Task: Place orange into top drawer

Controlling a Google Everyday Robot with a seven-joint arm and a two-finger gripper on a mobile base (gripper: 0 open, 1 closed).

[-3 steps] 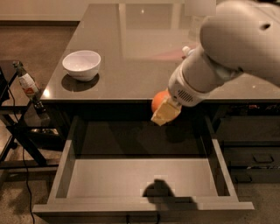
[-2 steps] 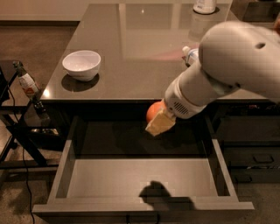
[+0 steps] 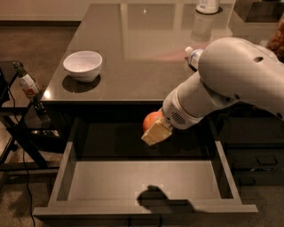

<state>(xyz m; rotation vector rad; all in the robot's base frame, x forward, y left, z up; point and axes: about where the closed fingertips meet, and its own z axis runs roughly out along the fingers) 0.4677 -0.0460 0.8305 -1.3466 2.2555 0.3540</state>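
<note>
The gripper (image 3: 155, 131) is seen closed around the orange (image 3: 150, 120), its pale fingers (image 3: 157, 132) pressed against the fruit's right and lower side. The orange is held in the air over the rear part of the top drawer (image 3: 111, 179), which is pulled fully open beneath the front edge of the countertop (image 3: 133, 53). The fruit is not touching the drawer's flat grey bottom. A dark shadow (image 3: 153, 196) is cast on that bottom near the front panel. The white arm (image 3: 230, 80) is reached in from the right, its bulky housing carried over the countertop's front right corner. A capped clear bottle (image 3: 191, 55) is partly hidden behind the arm. A white bowl (image 3: 83, 65) is set on the countertop's left side, well apart from the gripper. A white container (image 3: 207, 5) is seen at the far edge. A small bottle (image 3: 27, 84) is perched on a dark stand at the left. Darker drawer fronts (image 3: 257, 162) with handles are visible at the lower right.
</note>
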